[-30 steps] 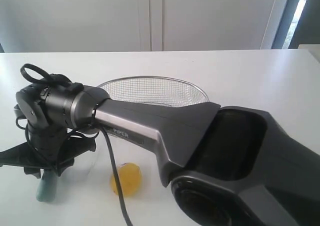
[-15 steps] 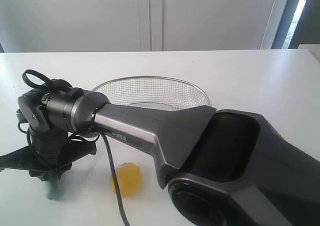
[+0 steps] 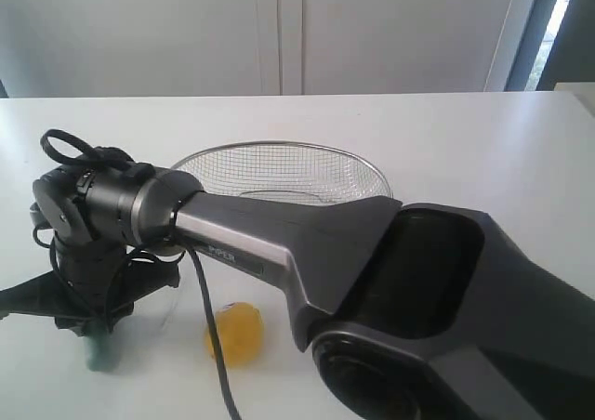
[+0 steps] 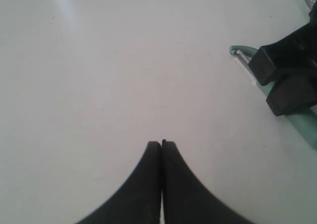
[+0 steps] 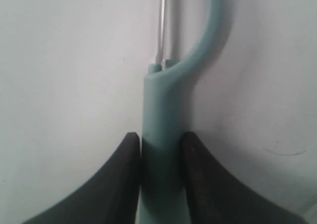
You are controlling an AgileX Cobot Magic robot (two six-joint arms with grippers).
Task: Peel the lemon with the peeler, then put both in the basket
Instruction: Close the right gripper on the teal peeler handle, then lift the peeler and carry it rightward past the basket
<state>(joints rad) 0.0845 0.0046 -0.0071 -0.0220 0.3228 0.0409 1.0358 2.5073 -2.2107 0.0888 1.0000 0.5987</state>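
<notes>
The arm has a bulky dark grey shell and a silver forearm marked PIPER. Black cable trails beneath.

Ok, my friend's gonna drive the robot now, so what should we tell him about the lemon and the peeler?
Grippers: the left gripper is shut and empty over the bare table. The right gripper is closed on the handle of the peeler.
Things: the lemon sits on the table in front of the basket; no peeled patch shows.
Done: peeler gripped.
Left: peel the lemon, then put both in the basket.
</notes>
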